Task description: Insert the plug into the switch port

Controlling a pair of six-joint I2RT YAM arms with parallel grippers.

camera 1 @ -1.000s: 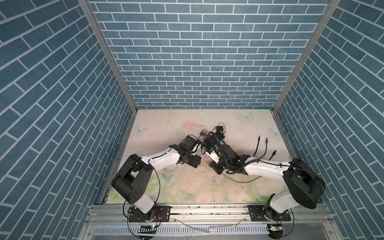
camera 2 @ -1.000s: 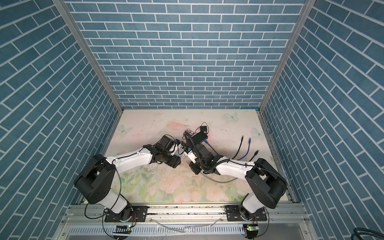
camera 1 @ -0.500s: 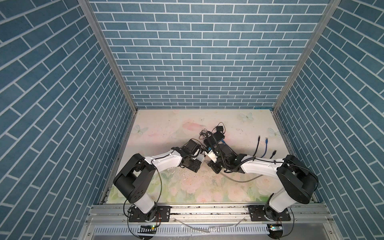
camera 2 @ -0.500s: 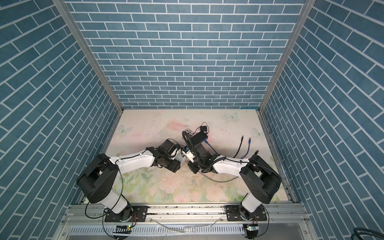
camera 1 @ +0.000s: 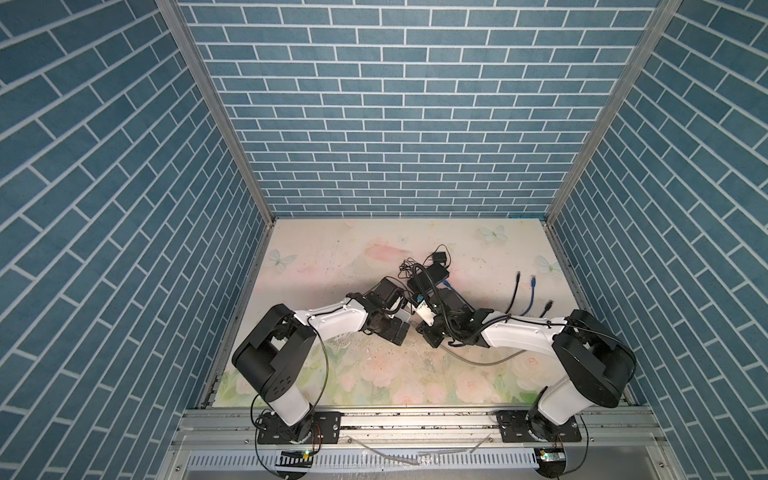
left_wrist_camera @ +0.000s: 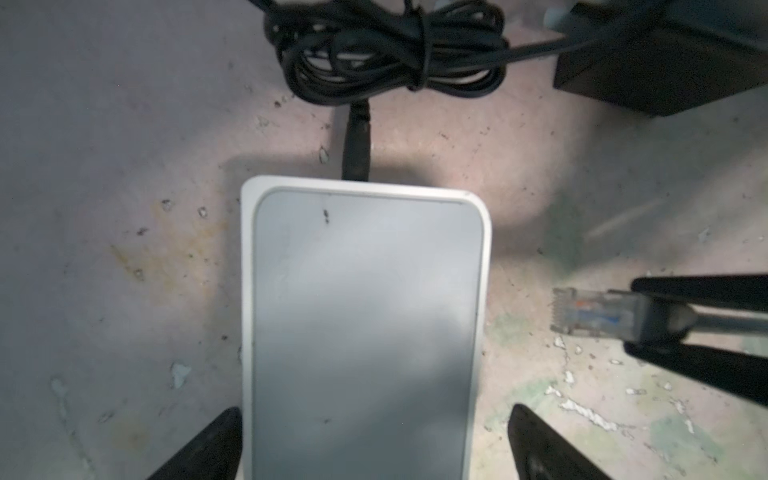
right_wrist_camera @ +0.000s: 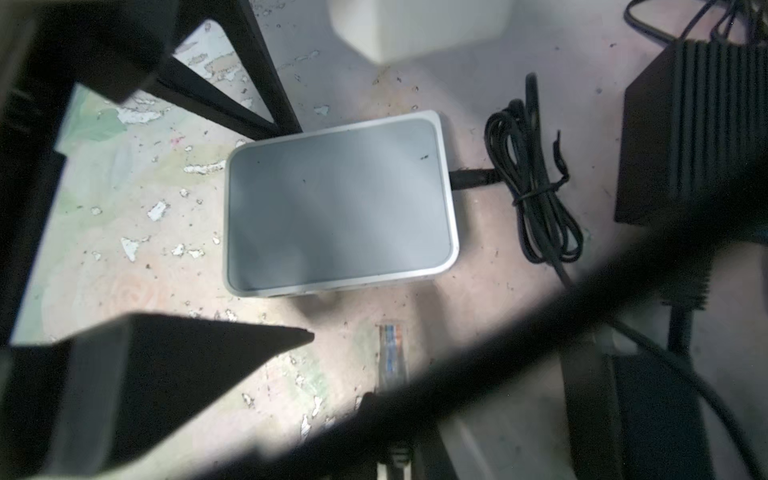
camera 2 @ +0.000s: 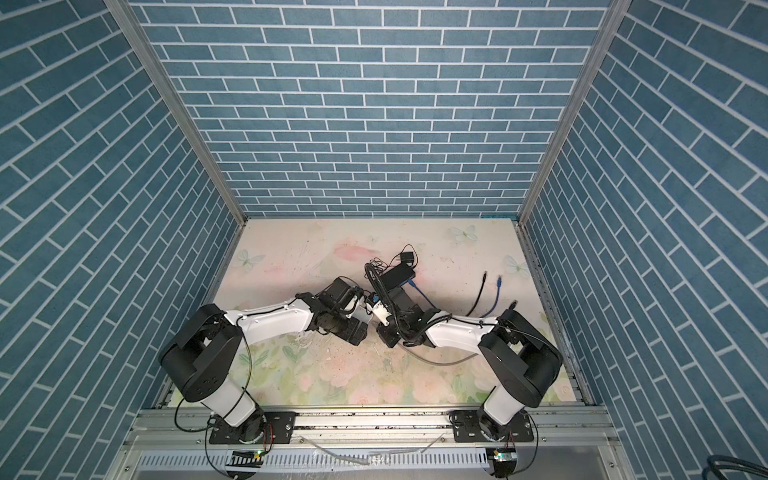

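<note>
A lab test cell (brick-print walls, aluminium frame, floral tabletop).

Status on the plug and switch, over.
Left gripper open astride white switch. Right gripper shut on Ethernet plug, beside switch, not inserted. Nothing between them.

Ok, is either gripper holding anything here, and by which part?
The right gripper pinches the plug by its grey boot, clear tip free. The left gripper stands open astride the switch, gripping nothing.
</note>
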